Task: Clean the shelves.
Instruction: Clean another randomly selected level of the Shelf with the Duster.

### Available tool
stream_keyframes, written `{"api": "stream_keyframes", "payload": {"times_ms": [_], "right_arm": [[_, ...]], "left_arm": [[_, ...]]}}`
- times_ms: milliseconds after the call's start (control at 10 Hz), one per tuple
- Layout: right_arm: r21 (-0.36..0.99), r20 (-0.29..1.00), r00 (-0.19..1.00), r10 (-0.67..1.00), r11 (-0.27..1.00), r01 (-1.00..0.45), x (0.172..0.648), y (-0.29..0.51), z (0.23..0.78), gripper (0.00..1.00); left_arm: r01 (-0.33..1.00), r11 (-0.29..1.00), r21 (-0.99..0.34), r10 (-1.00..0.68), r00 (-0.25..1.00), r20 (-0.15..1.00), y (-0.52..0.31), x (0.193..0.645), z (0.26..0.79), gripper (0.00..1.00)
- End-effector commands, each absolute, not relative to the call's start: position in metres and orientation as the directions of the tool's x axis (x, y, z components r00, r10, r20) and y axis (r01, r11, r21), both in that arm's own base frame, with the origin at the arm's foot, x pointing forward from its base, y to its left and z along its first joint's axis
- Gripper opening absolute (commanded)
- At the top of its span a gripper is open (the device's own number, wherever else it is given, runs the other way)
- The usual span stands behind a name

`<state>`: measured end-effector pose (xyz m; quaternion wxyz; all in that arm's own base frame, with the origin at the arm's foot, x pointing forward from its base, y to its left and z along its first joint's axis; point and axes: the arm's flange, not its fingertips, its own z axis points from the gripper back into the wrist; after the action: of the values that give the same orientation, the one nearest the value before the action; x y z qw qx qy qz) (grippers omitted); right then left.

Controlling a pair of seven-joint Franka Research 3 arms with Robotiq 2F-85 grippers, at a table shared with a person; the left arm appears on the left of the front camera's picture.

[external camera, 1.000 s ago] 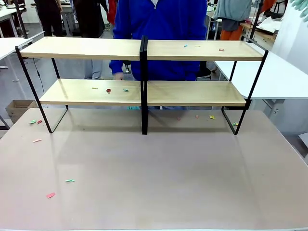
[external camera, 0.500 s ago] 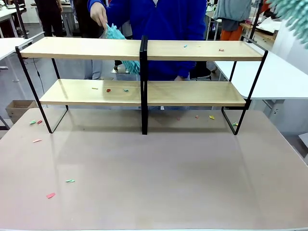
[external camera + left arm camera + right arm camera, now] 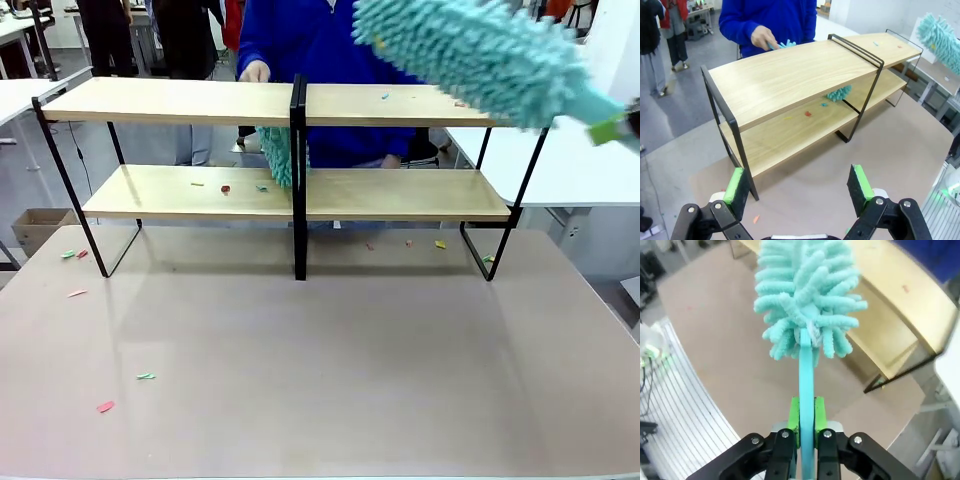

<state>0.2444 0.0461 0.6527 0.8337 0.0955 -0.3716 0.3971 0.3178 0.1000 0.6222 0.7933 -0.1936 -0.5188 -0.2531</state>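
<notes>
On the table [image 3: 320,340], toward its far edge, the shelves [image 3: 400,193] stand just where they stood, but plenty has moved around them. Our duster [image 3: 470,50], only a tuft in the top right corner half a second ago, now sweeps in above the right half of the top board [image 3: 170,100], with the right gripper [image 3: 806,426] clenched on its handle. The person's hand [image 3: 255,72] has dropped to that board's back edge, and the person's duster [image 3: 278,155] now reaches into the shelves between the boards, just left of the post [image 3: 298,200]. The left gripper [image 3: 796,180] hovers off the shelves' left end, jaws released, grasping nothing. We count two dusters, two boards, three scraps [image 3: 226,187] on the lower board [image 3: 150,192], two on the top one and five on the table's left side.
</notes>
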Motion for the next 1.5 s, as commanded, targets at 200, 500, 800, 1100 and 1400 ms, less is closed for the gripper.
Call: {"api": "stream_keyframes", "payload": {"times_ms": [200, 500, 800, 1100, 1400], "right_arm": [[-0.069, 0.641, 0.633, 0.434, 0.854, -0.516, 0.244, 0.036, 0.649, 0.12], [-0.2, 0.556, 0.731, 0.394, 0.918, -0.342, 0.284, 0.081, 0.684, 0.12], [-0.203, 0.509, 0.778, 0.369, 0.93, -0.307, 0.331, 0.127, 0.702, 0.12], [-0.146, 0.484, 0.794, 0.368, 0.928, -0.341, 0.35, 0.162, 0.698, 0.12], [-0.256, 0.406, 0.842, 0.355, 0.929, -0.269, 0.352, 0.19, 0.673, 0.12]], "left_arm": [[0.592, 0.804, -0.048, -0.2, 0.346, 0.917, 0.1, 0.316, 0.624, 1.0], [0.592, 0.804, -0.048, -0.2, 0.346, 0.917, 0.1, 0.316, 0.624, 1.0], [0.592, 0.804, -0.048, -0.2, 0.346, 0.917, 0.1, 0.316, 0.624, 1.0], [0.592, 0.804, -0.048, -0.2, 0.346, 0.917, 0.1, 0.316, 0.624, 1.0], [0.592, 0.804, -0.048, -0.2, 0.346, 0.917, 0.1, 0.316, 0.624, 1.0]]}}
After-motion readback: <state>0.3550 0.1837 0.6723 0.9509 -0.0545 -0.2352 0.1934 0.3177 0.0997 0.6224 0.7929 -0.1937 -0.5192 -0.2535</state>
